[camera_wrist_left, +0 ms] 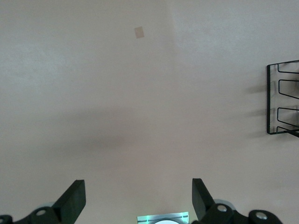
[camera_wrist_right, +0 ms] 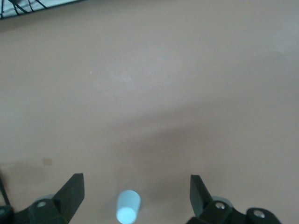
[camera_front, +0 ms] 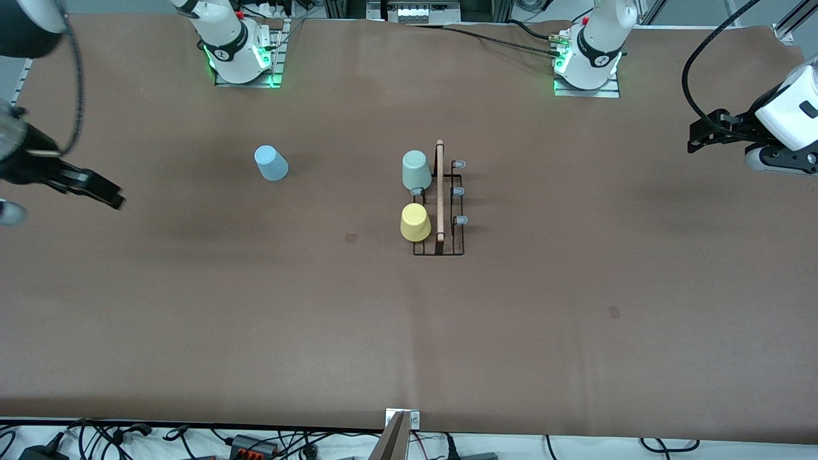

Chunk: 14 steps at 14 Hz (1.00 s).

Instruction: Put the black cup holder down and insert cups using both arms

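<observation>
The black cup holder (camera_front: 447, 220) stands in the middle of the table with its wooden rod handle (camera_front: 439, 190) on top. The mint green cup (camera_front: 416, 170) and the yellow cup (camera_front: 415, 222) sit upside down on its pegs on the side toward the right arm's end. The light blue cup (camera_front: 271, 163) stands upside down on the table toward the right arm's end and shows in the right wrist view (camera_wrist_right: 128, 206). My right gripper (camera_front: 96, 190) is open and empty, up at that end. My left gripper (camera_front: 703, 135) is open and empty, up at the left arm's end. The holder's end shows in the left wrist view (camera_wrist_left: 282, 100).
Three pale-grey-tipped pegs (camera_front: 459, 191) on the holder's side toward the left arm's end are bare. Small tape marks (camera_front: 351, 237) lie on the brown table cover. Cables and power strips (camera_front: 243, 444) run along the table's edge nearest the front camera.
</observation>
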{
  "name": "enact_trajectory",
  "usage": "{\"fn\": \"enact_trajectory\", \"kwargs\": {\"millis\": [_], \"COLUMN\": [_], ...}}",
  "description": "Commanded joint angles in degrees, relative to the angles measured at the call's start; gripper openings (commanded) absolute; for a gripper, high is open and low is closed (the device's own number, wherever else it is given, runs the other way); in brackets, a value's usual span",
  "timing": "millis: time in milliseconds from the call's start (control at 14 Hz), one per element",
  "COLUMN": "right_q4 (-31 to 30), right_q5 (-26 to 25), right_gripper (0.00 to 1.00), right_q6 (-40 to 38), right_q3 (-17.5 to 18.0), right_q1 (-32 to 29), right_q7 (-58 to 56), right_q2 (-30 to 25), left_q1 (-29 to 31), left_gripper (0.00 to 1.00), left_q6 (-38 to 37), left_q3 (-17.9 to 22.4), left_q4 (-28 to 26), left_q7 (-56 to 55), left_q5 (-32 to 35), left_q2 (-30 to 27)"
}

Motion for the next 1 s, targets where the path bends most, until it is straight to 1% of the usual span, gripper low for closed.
{"fn": "enact_trajectory", "kwargs": {"millis": [0,71,214,500,571,714,786,929], "right_q4": [-1.9,-1.9,-1.9,-2.3,-2.7,-8.0,-9.4,-9.3], "right_q5": [-0.2,-0.1,0.9,1.3,2.2,5.7,5.8,5.6], "right_gripper": [1.00,1.00,1.00,1.00,1.00,1.00,1.00,1.00], "right_q6": [-2.3,-2.2,-2.3,-4.7,-4.7,-2.6,-1.7,-2.0], "right_q3": [-0.7,-0.8,-1.2,-1.4,-1.4,-2.4,-3.6,-3.7], "right_q1": [0.1,-0.2,-2.0,-1.9,-1.9,-2.1,-1.8,-1.7], "right_q7": [-9.2,-11.1,-11.5,-11.2,-11.2,-11.3,-11.4,-11.5], "right_q2": [-2.4,-2.3,-1.9,-2.4,-2.8,-5.9,-7.0,-7.1], "left_q1": [0.3,0.3,0.3,0.3,0.3,0.3,0.3,0.3], "left_gripper": [1.00,1.00,1.00,1.00,1.00,1.00,1.00,1.00], "left_q6": [-0.7,-0.7,-0.7,-1.3,-1.3,-1.6,-1.6,-1.7], "left_q3": [-0.4,-0.4,-0.4,-0.5,-0.6,-0.7,-0.7,-0.7], "left_q4": [0.9,0.9,0.9,1.0,1.0,1.0,1.0,1.0], "left_q7": [-0.6,-0.6,-0.7,-1.4,-1.5,-2.5,-2.5,-2.6], "left_q5": [-0.1,-0.1,-0.1,-0.1,-0.1,-0.1,-0.1,-0.1], "left_q2": [-0.1,-0.1,-0.1,-0.1,-0.1,-0.2,-0.2,-0.2]}}
